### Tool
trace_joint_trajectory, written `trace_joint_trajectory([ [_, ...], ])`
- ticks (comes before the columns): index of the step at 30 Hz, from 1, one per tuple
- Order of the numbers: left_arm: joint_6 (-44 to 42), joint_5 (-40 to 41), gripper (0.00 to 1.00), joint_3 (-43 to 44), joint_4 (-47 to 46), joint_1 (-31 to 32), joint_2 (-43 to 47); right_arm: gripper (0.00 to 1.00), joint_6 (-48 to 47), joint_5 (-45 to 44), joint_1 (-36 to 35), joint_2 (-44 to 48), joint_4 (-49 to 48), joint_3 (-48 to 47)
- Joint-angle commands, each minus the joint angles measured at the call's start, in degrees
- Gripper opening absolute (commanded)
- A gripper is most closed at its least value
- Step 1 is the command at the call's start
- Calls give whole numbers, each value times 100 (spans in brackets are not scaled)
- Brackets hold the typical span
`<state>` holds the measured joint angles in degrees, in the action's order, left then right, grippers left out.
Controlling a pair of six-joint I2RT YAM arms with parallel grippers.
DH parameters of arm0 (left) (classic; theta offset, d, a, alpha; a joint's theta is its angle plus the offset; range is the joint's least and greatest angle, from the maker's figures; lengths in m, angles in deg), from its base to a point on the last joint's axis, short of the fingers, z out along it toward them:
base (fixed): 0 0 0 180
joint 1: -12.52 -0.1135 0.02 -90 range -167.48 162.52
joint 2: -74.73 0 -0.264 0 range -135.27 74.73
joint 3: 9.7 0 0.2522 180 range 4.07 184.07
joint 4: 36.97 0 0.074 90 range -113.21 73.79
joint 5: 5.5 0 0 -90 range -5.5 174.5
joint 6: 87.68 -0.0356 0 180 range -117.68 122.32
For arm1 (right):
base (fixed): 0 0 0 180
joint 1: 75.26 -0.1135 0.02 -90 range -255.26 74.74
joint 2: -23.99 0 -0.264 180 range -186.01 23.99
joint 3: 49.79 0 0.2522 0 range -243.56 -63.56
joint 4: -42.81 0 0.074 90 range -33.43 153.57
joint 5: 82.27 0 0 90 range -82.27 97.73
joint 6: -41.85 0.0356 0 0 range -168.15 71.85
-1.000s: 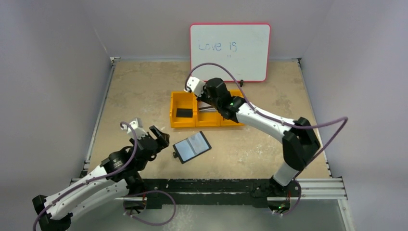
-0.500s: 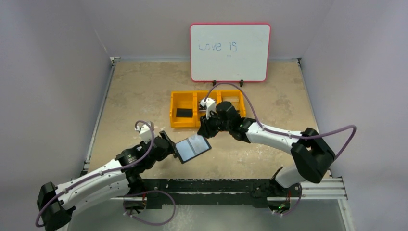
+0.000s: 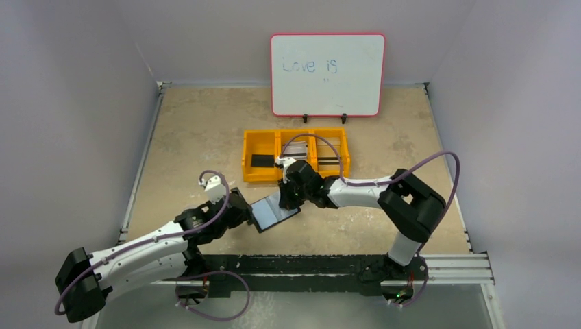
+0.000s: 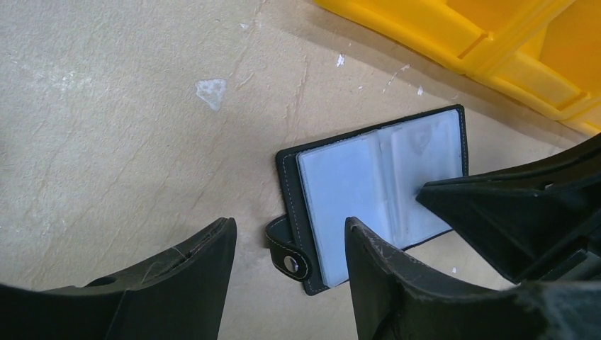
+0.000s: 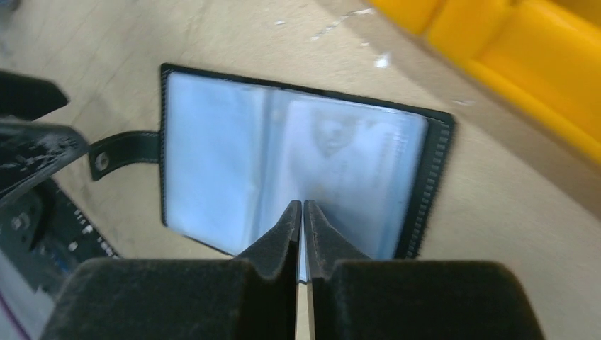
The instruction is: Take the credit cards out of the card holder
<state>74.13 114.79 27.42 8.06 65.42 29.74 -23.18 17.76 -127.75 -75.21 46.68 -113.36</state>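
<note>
Lying open and flat on the table point(image 3: 192, 137), the card holder point(image 3: 274, 211) sits just in front of the yellow tray point(image 3: 245, 161), with its pale pockets facing up. Left gripper point(image 4: 288, 230): jaws spread wide, straddling the snap-tab edge with no visible contact. Right gripper point(image 5: 302, 211): fingers pressed almost together, tips over the pocket page farther from the snap tab. A thin pale sliver shows in the gap, and what it is cannot be determined. Credit cards point(image 3: 329, 152), pale with dark stripes, lie in the tray's right-end compartment as seen from the top camera.
</note>
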Motion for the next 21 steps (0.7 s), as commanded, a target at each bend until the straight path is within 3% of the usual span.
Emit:
trace_joint_trajectory([
  [1, 4, 218, 57, 259, 16, 4, 99, 7, 485, -1292, -3, 243, 624, 108],
  [8, -50, 362, 57, 324, 86, 9, 105, 5, 1046, -1349, -30, 294, 600, 523],
  [16, -62, 994, 63, 710, 397, 9, 251, 14, 970, -2910, -24, 2155, 995, 506],
  [19, -149, 1382, 67, 979, 512, 9, 281, 29, 649, -3905, -22, 2895, 1074, 439],
  [21, -260, 1665, 71, 1203, 574, 9, 263, 45, 438, -4635, -16, 3256, 1174, 362],
])
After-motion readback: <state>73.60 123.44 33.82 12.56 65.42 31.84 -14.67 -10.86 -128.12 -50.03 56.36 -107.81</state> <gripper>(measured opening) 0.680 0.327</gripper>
